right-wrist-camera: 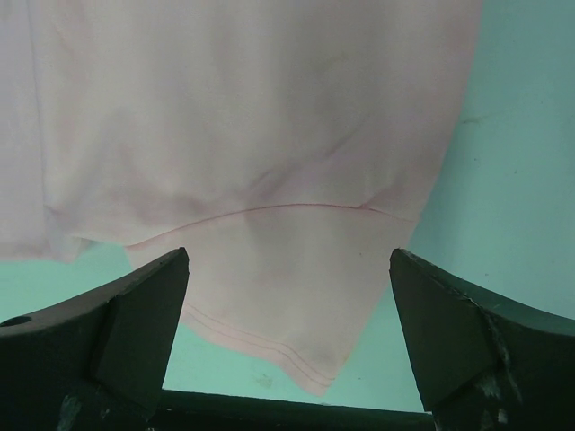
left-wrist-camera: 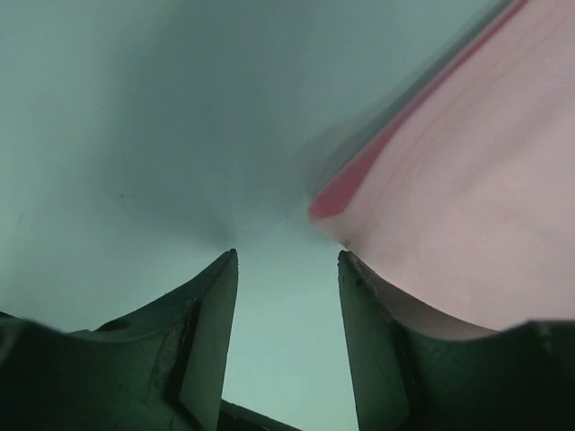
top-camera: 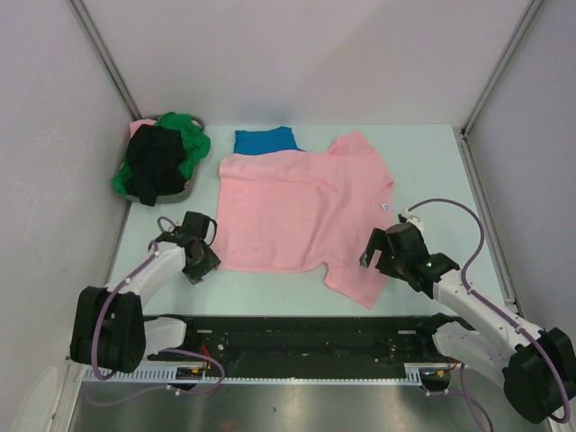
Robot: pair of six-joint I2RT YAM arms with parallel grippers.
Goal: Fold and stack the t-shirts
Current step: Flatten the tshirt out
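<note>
A light pink t-shirt (top-camera: 297, 211) lies spread flat in the middle of the table, one sleeve pointing toward the near right. Behind its far side edge a folded bright blue t-shirt (top-camera: 265, 139) peeks out. A green t-shirt (top-camera: 192, 142) and a black t-shirt (top-camera: 155, 160) are bunched in the basket at the back left. My left gripper (top-camera: 205, 254) (left-wrist-camera: 287, 260) sits low beside the pink shirt's (left-wrist-camera: 467, 197) near-left corner, jaws apart over bare table. My right gripper (top-camera: 373, 255) (right-wrist-camera: 287, 256) hovers wide open over the near sleeve (right-wrist-camera: 296, 287), holding nothing.
The grey round basket (top-camera: 185, 193) stands in the back left corner against the left wall. White walls enclose the pale green table (top-camera: 432, 171) on three sides. A black rail (top-camera: 297, 337) runs along the near edge between the arm bases.
</note>
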